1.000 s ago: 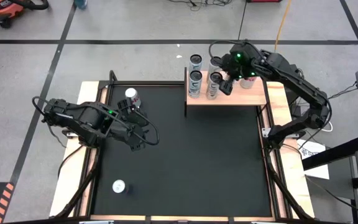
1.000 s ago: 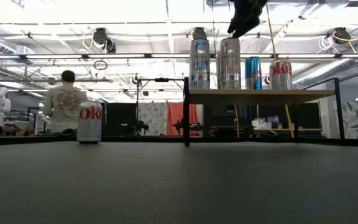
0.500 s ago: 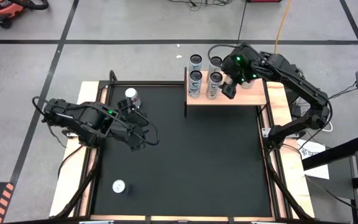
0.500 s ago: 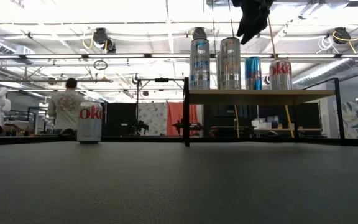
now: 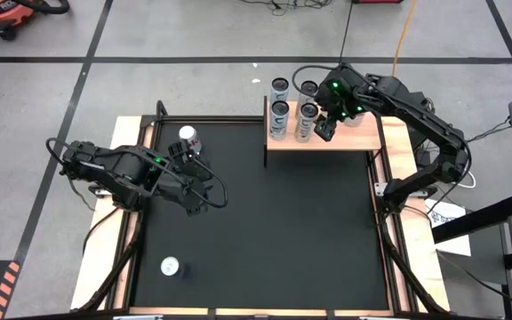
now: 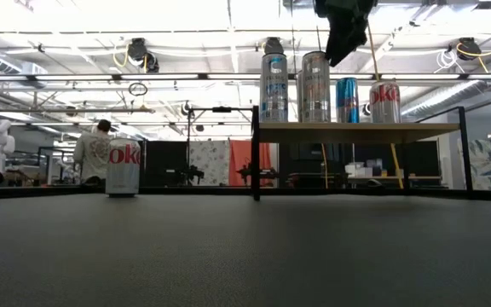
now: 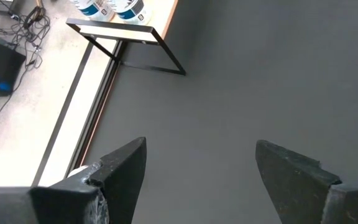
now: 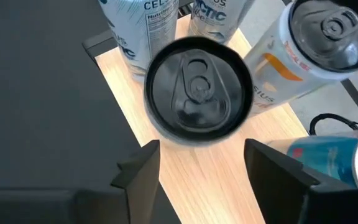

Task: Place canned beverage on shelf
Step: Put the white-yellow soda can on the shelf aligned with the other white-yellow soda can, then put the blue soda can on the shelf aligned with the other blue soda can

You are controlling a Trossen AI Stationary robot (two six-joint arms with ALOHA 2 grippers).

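The light-wood shelf (image 5: 367, 138) stands at the mat's far edge and carries several upright cans: four tall silver ones (image 6: 273, 85), a blue one (image 6: 347, 100) and a Coke can (image 6: 384, 102). My right gripper (image 5: 325, 130) hangs open and empty just above them. In the right wrist view its fingers (image 8: 143, 169) stand on either side of a black-topped can (image 8: 197, 87) below, apart from it. My left gripper (image 5: 210, 192) waits open and empty over the mat's left part. Another Coke can (image 5: 188, 138) stands upright on the mat at far left.
A silver-topped can (image 5: 170, 266) stands on the mat near the front left corner. The shelf's black metal legs (image 7: 148, 53) stand on the mat's far edge. A person (image 6: 96, 153) moves in the room beyond. The black mat (image 5: 274, 231) lies open between the arms.
My right gripper has shifted a little toward the table's near right above the shelf's cans and dipped slightly. The cans have stayed where they were.
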